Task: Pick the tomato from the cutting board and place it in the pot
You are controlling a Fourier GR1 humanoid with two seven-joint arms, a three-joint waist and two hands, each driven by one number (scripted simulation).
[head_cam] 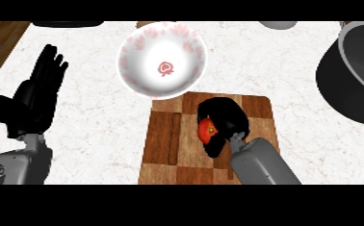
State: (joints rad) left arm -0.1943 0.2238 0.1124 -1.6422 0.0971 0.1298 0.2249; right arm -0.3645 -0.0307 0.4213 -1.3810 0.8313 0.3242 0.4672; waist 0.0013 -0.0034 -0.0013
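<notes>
Right hand (222, 119) is down on the checkered wooden cutting board (165, 138), fingers curled over and round the tomato (207, 128), which shows only as a red patch on the hand's left side, under the black fingers. Tomato sits on the board's right half, roughly mid-length; whether it is off the wood yet I can't tell, the hand hides the underside. It's round, so no long axis to speak of. Key relation: the pot (343, 78) (dark, grey rim, cut off by the view's right edge) lies up and to the right of the held tomato, well apart from the board, so the carry likely goes right and away from the robot, then over the rim. Right hand is plainly the nearer one to both tomato and pot. Left hand (39, 95) is resting at the view's left, fingers straight and up, holding nothing, well apart from the board. A white bowl (162, 56) with pink markings overlaps the board's far edge, just beyond the right hand; a straight lift should avoid it, I'd judge. Counter (92, 138) is pale marble-look; between board and pot it shows bare. Some dark and grey items at the far edge are cropped, can't identify.
</notes>
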